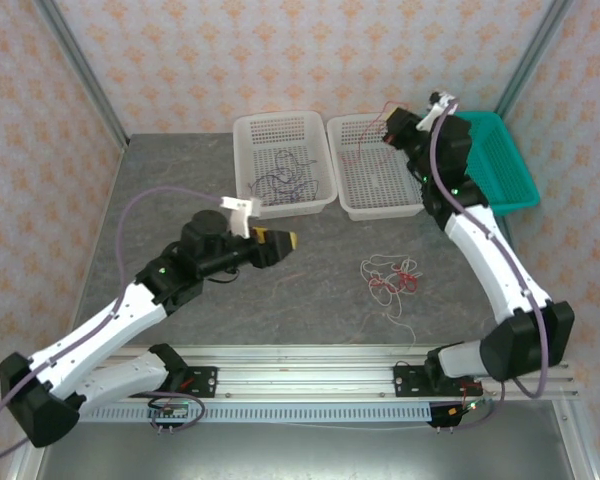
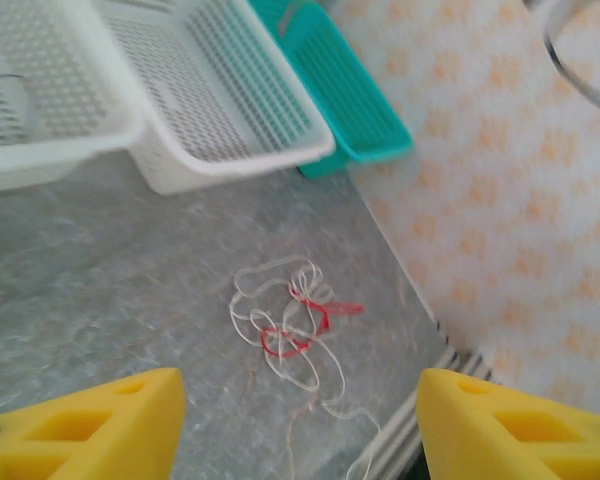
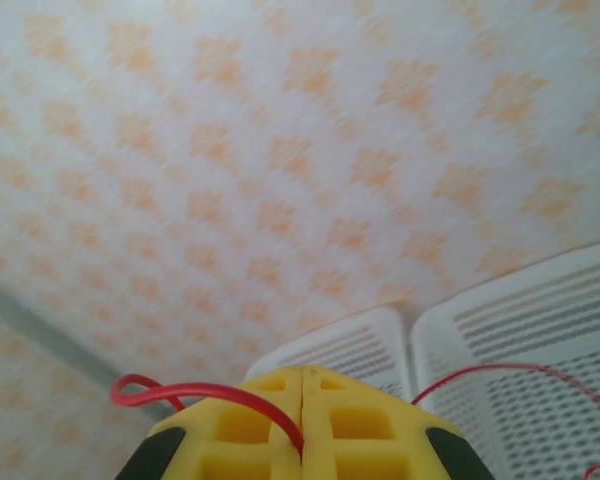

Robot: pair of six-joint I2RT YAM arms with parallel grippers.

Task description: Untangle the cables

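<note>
**First speaker:** Where are the cables?

**Second speaker:** A loose tangle (image 2: 288,325) of white and red cables lies on the grey table (image 1: 320,290), in front of the baskets and well apart from them. Dark cables (image 1: 280,182) rest in the left white basket (image 1: 280,117). A single red cable (image 3: 205,390) is raised over the second white basket (image 1: 380,210).

**First speaker:** And the grippers?

**Second speaker:** The left gripper (image 2: 300,395) hovers with its yellow jaws wide and nothing between them, aimed toward the tangle. The right gripper (image 3: 302,405) has its jaws pressed together, pinching the red cable.

**First speaker:** How would the tangle handle?

**Second speaker:** It looks very light, limp and curly. The strands are thin enough to slip between the pads, and the loops seem likely to snag on each other. The best hold is probably a free end or an outer white loop, away from the spots where red crosses white. A gentle pull there should loosen the knot rather than tighten it.
</note>
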